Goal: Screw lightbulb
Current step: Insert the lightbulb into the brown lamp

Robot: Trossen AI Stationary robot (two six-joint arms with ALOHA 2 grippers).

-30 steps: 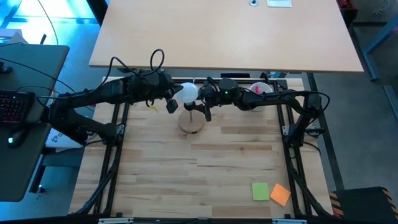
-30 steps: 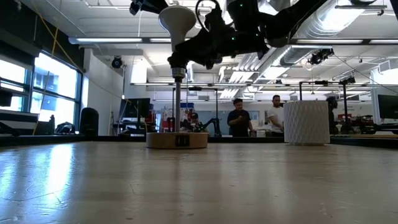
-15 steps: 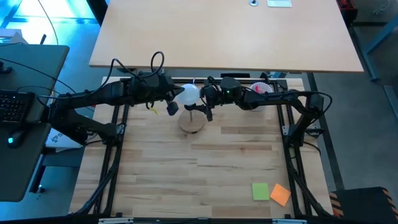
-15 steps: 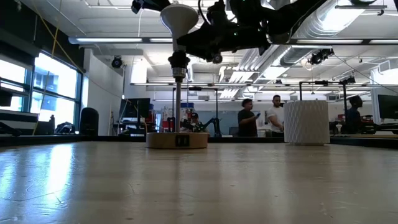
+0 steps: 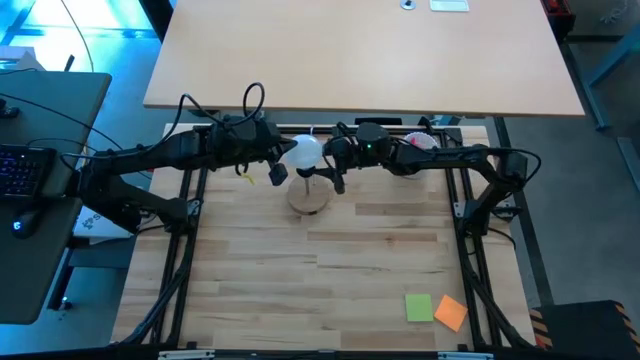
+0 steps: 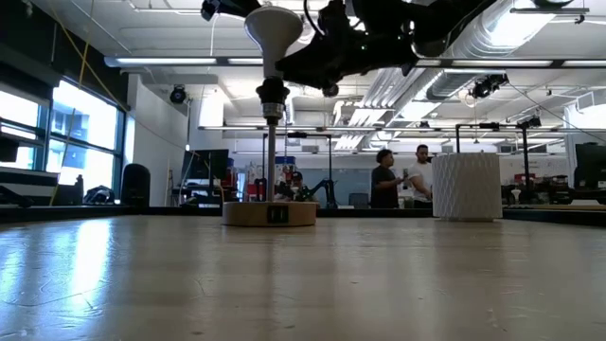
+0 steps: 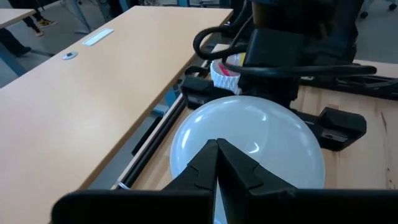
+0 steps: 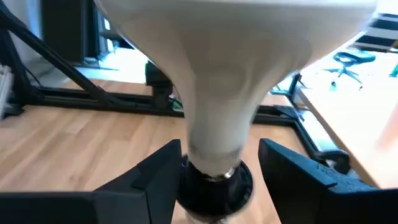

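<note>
Both arms reach inward from opposite sides and meet near the far edge of the work area. The left gripper (image 5: 282,160) is raised, its jaws pressed together. The right gripper (image 5: 322,172) faces it from the other side, jaws spread wide apart.

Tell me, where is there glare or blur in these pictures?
High view: blue light washes the floor at the picture's left. Low view: bright windows at the left; the tabletop nearest the camera is soft. Left wrist view: a small glint on the lightbulb. Right wrist view: the bulb's top edge is blurred.
</note>
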